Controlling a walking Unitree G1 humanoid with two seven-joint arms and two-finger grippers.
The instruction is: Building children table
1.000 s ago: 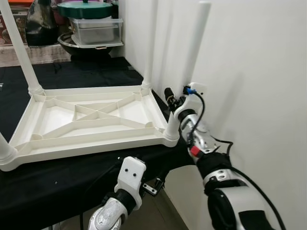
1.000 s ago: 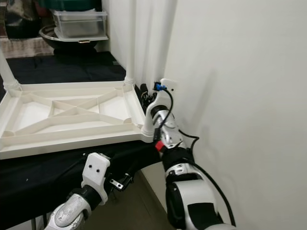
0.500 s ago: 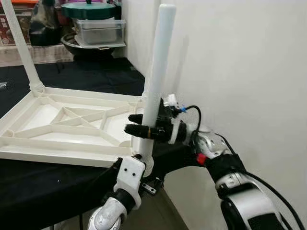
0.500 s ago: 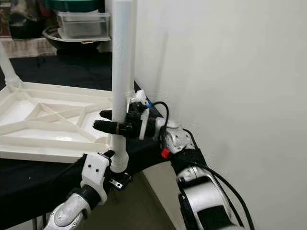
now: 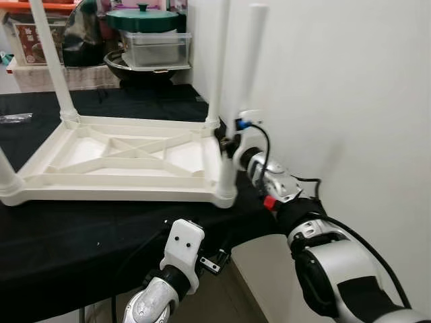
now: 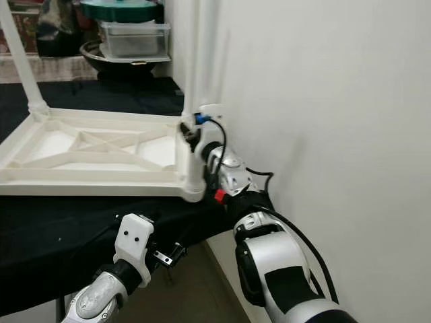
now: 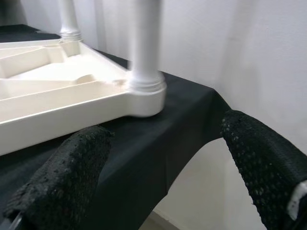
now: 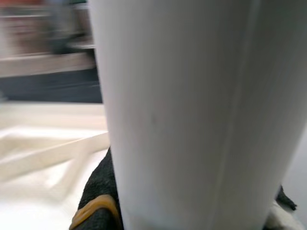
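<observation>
A clear lidded container [image 5: 157, 48] is sitting on a dark bowl [image 5: 132, 66] at the black tabletop's [image 5: 74, 235] far edge — green lid [image 5: 142, 18] topping it.

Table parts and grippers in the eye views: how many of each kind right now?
White table legs: 4
Upturned tabletop: 1
Grippers: 2, left gripper and right gripper
Total: 7

Bright, even indoor light w/ soft shadows on wall; right wrist view blurry, bkgd out of focus.
</observation>
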